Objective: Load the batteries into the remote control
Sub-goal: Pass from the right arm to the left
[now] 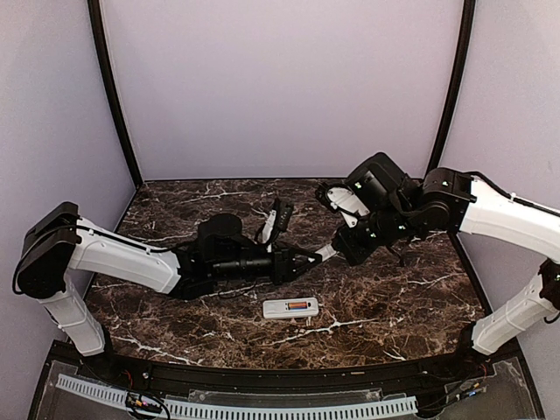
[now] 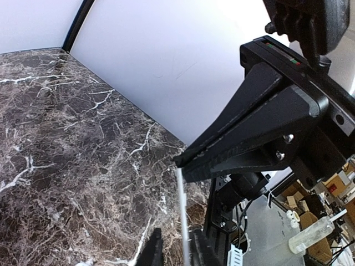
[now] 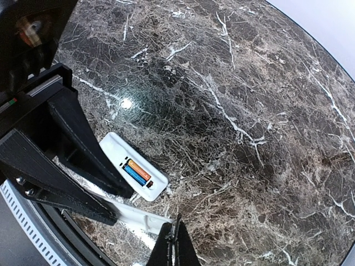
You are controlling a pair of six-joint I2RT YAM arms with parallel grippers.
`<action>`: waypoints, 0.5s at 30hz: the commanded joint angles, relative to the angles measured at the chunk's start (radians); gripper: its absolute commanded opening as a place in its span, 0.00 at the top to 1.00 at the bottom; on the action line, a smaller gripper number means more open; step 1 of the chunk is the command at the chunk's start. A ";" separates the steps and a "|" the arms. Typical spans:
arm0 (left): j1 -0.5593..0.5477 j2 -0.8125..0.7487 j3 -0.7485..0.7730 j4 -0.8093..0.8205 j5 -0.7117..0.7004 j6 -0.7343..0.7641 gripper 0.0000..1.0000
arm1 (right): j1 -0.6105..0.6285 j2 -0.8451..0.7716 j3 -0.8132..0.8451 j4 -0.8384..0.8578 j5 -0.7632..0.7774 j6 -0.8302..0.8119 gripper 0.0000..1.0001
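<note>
- Left gripper (image 1: 312,256), black and two-fingered, reached in low from the left toward the middle of the dark, white-veined marble table (image 1: 394,297). Its fingers stood close on either side of one end of a thin flat white plastic cover (image 2: 181,199). One finger looked to touch it and a sliver of gap showed at the other, so I could not tell whether it was clamped or merely flanking it.
- Nearer the arm bases, the small white rectangular plastic remote control (image 1: 280,308) lay flat on the table, bay side up, with neither arm touching it. The two tiny orange-red and blue cylindrical batteries (image 3: 137,172) sat side by side inside its recessed bay.
- The cover hung edge-on between the two grippers, above the table and apart from the remote control.
- Right gripper (image 3: 176,235), coming in from the right, had its jaws pressed together on the other end of the cover.
- By my judgement the loading itself looked done, and the step in hand was a handover of the cover between the arms before refitting it.
- The next move called for one sure grip on the cover before the other let go. After that the cover needed lining up flat over the bay and pressing home, without disturbing the batteries or shoving the remote control across the table.
</note>
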 commanded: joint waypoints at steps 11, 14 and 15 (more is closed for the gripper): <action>-0.007 -0.103 0.016 -0.166 -0.015 0.327 1.00 | -0.024 -0.094 0.016 0.012 -0.051 0.002 0.52; -0.031 -0.220 -0.005 -0.251 -0.075 0.670 1.00 | -0.066 -0.170 0.030 0.024 -0.232 -0.038 0.31; -0.053 -0.276 -0.020 -0.266 -0.087 0.759 1.00 | -0.076 -0.190 0.038 0.025 -0.282 -0.055 0.29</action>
